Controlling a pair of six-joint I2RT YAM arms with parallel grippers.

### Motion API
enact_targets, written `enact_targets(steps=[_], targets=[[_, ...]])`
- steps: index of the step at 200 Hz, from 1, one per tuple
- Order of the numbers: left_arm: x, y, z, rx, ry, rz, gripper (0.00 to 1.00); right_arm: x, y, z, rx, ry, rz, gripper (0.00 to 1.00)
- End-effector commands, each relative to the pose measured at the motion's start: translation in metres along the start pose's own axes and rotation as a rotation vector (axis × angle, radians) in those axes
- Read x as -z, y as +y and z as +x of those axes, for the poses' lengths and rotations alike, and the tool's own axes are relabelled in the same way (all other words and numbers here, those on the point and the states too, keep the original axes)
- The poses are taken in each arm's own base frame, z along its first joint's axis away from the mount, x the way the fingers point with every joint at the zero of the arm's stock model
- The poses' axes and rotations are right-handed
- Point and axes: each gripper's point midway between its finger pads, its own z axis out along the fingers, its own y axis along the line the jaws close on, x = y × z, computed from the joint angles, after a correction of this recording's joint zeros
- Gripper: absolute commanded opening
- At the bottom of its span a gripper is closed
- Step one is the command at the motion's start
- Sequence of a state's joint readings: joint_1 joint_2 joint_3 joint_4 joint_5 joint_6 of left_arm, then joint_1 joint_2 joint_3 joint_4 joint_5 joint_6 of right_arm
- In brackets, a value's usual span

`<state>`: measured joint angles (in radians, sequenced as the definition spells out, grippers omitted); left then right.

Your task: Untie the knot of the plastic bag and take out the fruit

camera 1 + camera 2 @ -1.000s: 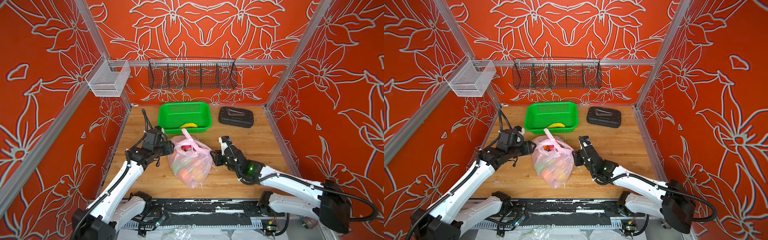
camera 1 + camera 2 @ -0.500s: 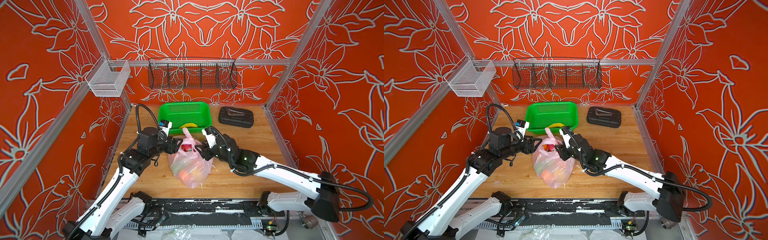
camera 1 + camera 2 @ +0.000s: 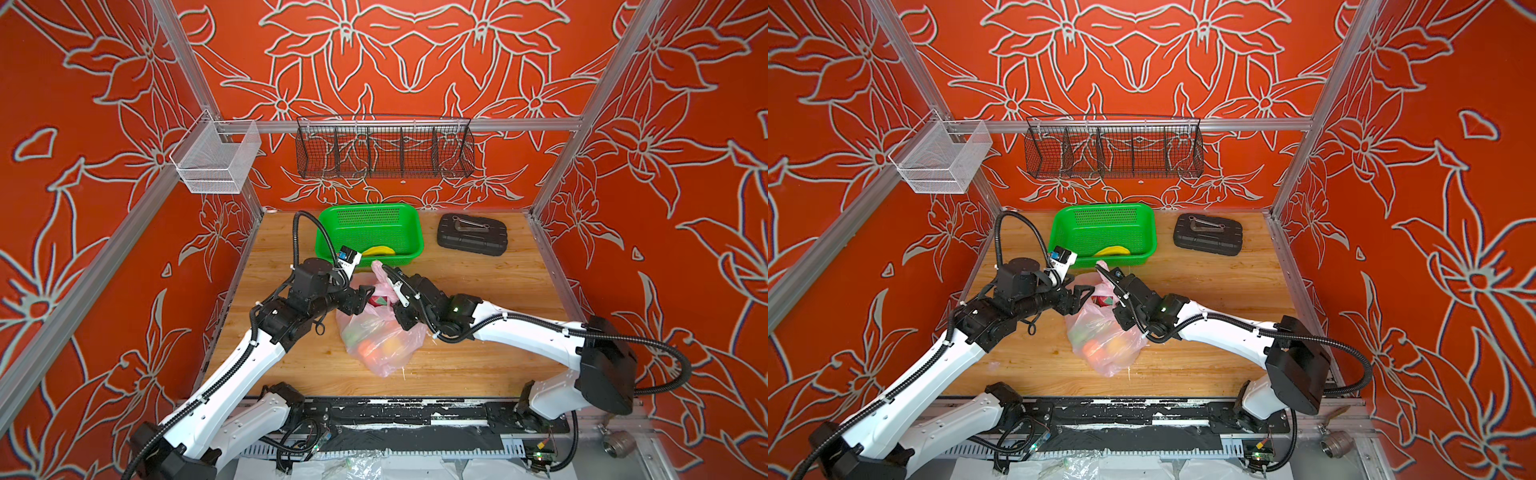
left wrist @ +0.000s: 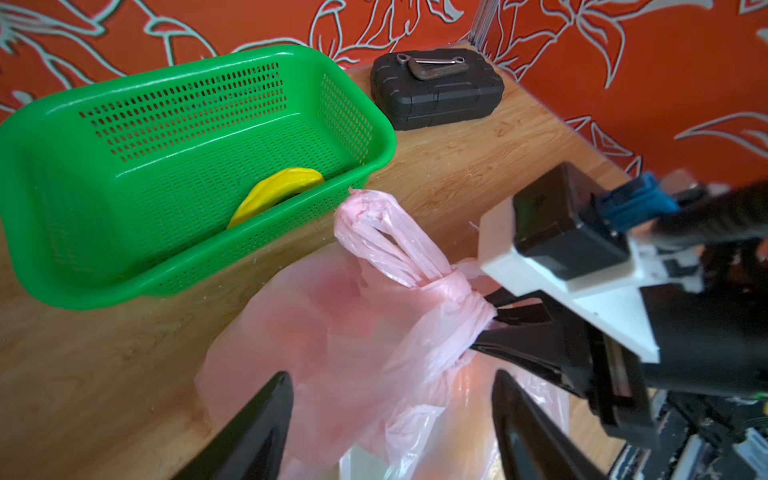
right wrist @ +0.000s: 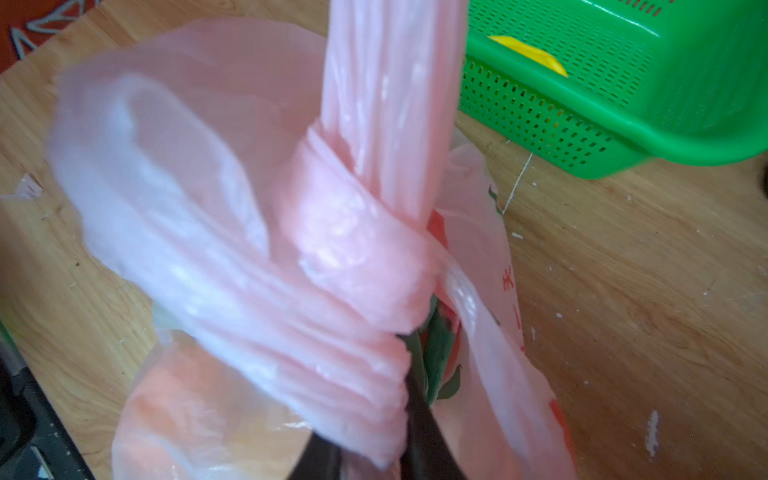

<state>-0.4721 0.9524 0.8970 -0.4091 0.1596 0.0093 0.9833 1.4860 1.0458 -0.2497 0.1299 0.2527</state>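
Observation:
The pink plastic bag (image 3: 384, 336) (image 3: 1106, 338) lies mid-table, with orange and yellow fruit (image 3: 368, 347) showing through it. Red-and-green dragon fruit (image 5: 436, 353) shows under the knot (image 4: 461, 299) (image 5: 353, 241), above which a handle loop (image 4: 374, 232) stands. My left gripper (image 4: 390, 376) (image 3: 368, 295) is open, its fingers straddling the bag's top just left of the knot. From the right, my right gripper (image 5: 374, 395) (image 3: 390, 286) is shut on a bunched band of bag plastic at the knot. One of its fingers is partly hidden behind the plastic.
A green basket (image 3: 328, 245) (image 4: 386, 141) with a banana (image 3: 379, 250) in it stands just behind the bag. A black case (image 3: 472, 234) lies at the back right. A black wire rack (image 3: 384, 146) and a white mesh bin (image 3: 216, 160) hang on the walls.
Both arms have closed in on the bag's top from either side. The right gripper has shut on plastic at the knot. The left gripper's jaws have spread wider.

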Motion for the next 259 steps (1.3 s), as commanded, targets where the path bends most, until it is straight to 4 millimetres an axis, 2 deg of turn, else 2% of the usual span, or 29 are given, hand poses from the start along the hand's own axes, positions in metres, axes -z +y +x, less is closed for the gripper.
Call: enact_targets(steps=[1, 14, 17, 26, 46, 87, 123, 130, 149, 172, 191, 204, 215, 233, 250, 259], targets=[[-0.012, 0.002, 0.001, -0.119, -0.017, -0.016, 0.79, 0.014, 0.004, -0.014, 0.044, -0.065, -0.021, 0.10], [-0.015, -0.003, -0.001, -0.162, -0.034, 0.008, 0.82, 0.020, 0.005, -0.015, 0.065, -0.090, -0.034, 0.04], [-0.023, -0.002, 0.005, -0.167, -0.009, 0.014, 0.83, 0.021, 0.005, -0.016, 0.069, -0.099, -0.040, 0.03], [-0.028, -0.004, 0.006, -0.193, -0.006, 0.029, 0.84, 0.025, 0.006, -0.018, 0.081, -0.119, -0.053, 0.02], [-0.039, -0.014, 0.012, -0.259, 0.020, 0.097, 0.88, 0.030, 0.010, -0.020, 0.099, -0.150, -0.083, 0.01], [-0.063, -0.014, 0.015, -0.274, 0.056, 0.098, 0.89, 0.034, 0.014, -0.022, 0.100, -0.166, -0.107, 0.00], [-0.069, -0.002, 0.005, -0.190, 0.025, 0.022, 0.71, 0.033, 0.007, -0.022, 0.085, -0.169, -0.070, 0.05], [-0.068, 0.002, 0.001, -0.160, 0.011, -0.006, 0.65, 0.033, 0.004, -0.021, 0.079, -0.170, -0.053, 0.06], [-0.062, 0.025, -0.010, -0.038, -0.008, -0.129, 0.49, 0.034, -0.010, -0.019, 0.052, -0.178, 0.019, 0.13], [-0.050, 0.056, -0.022, 0.195, -0.033, -0.194, 0.43, 0.035, -0.032, -0.010, -0.016, -0.196, 0.112, 0.22], [-0.041, 0.076, -0.024, 0.381, -0.060, -0.174, 0.43, 0.034, -0.041, 0.004, -0.051, -0.190, 0.132, 0.23], [-0.036, 0.086, -0.024, 0.472, -0.067, -0.169, 0.43, 0.033, -0.039, 0.013, -0.051, -0.176, 0.108, 0.23], [-0.033, 0.090, -0.024, 0.505, -0.064, -0.165, 0.46, 0.034, -0.031, 0.018, -0.041, -0.162, 0.055, 0.24], [-0.030, 0.096, -0.022, 0.541, -0.047, -0.195, 0.58, 0.038, -0.008, 0.020, -0.010, -0.166, -0.086, 0.30], [-0.025, 0.101, -0.018, 0.581, -0.029, -0.227, 0.66, 0.048, 0.015, 0.016, 0.016, -0.198, -0.222, 0.39], [-0.022, 0.101, -0.017, 0.587, -0.023, -0.230, 0.69, 0.054, 0.020, 0.011, 0.017, -0.220, -0.254, 0.46]])
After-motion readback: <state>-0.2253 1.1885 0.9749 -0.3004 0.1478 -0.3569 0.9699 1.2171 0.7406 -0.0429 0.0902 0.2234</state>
